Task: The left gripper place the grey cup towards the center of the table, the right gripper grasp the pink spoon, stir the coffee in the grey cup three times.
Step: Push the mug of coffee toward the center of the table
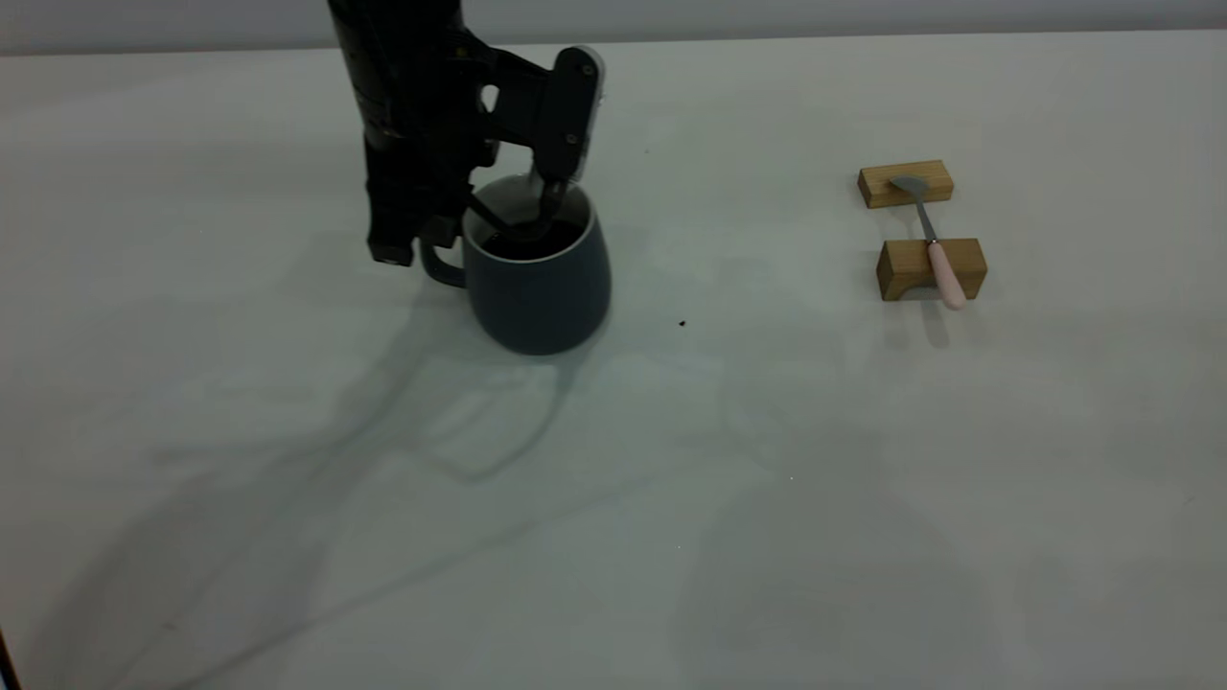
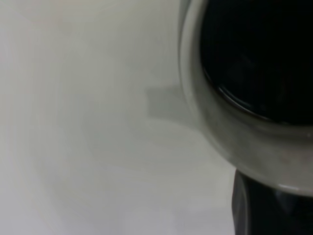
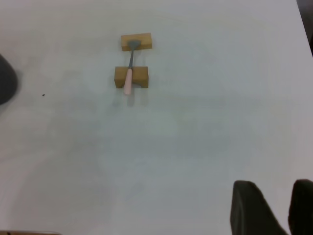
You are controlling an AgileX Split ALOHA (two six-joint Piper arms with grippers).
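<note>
Exterior camera first: the black left gripper (image 1: 522,206) pinches the handle of the dark slate-grey cup (image 1: 542,287), a cable hanging above the dark coffee (image 1: 532,240), on the off-white table (image 1: 671,479). Well to the right of the cup, the slim pink-handled metal spoon (image 1: 932,244) lies across two tan wooden blocks (image 1: 930,268).

Left wrist camera: the cup's rim (image 2: 230,142) and glossy coffee (image 2: 259,54) fill the corner.

Right wrist camera: the right gripper (image 3: 274,208), fingers spread apart, hangs well away from spoon (image 3: 129,73) and blocks (image 3: 131,76).
</note>
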